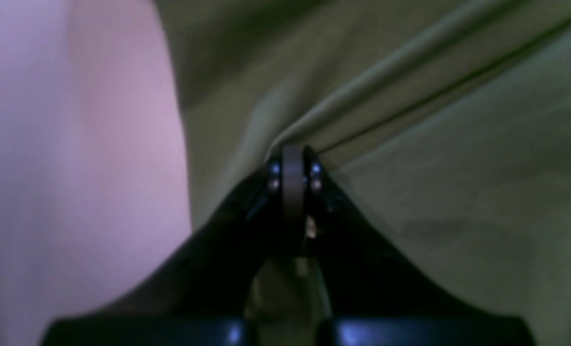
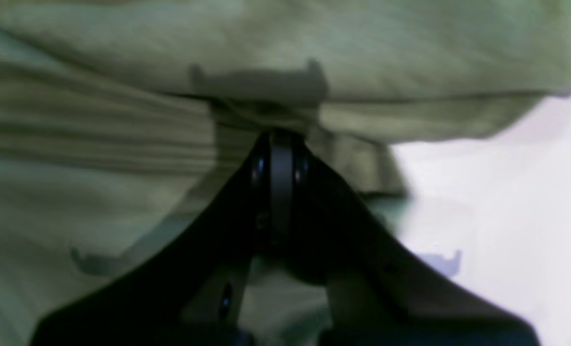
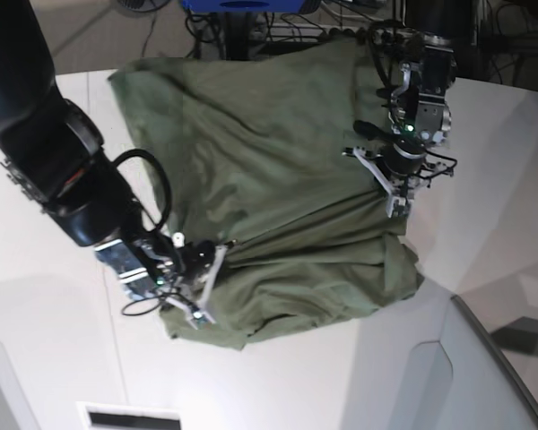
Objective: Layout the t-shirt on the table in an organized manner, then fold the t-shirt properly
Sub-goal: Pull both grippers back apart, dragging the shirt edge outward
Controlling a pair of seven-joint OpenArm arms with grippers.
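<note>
Soft, limp olive t-shirt (image 3: 269, 161) lies rumpled on the white desk (image 3: 36, 349), each side edge pinched in a closed hand, left hand (image 3: 400, 204) and right hand (image 3: 217, 255), sagging between; best gripped at hems.

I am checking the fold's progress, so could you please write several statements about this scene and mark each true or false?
1. The olive-green cotton t-shirt lies on the matte white table. True.
2. The left hand is shut on a pinch of shirt cloth. True.
3. The right hand hangs open above bare table. False: it is shut on the t-shirt.
4. The t-shirt is neatly folded into a small rectangle. False: it is spread out and creased, with cloth drawn taut between both hands.
</note>
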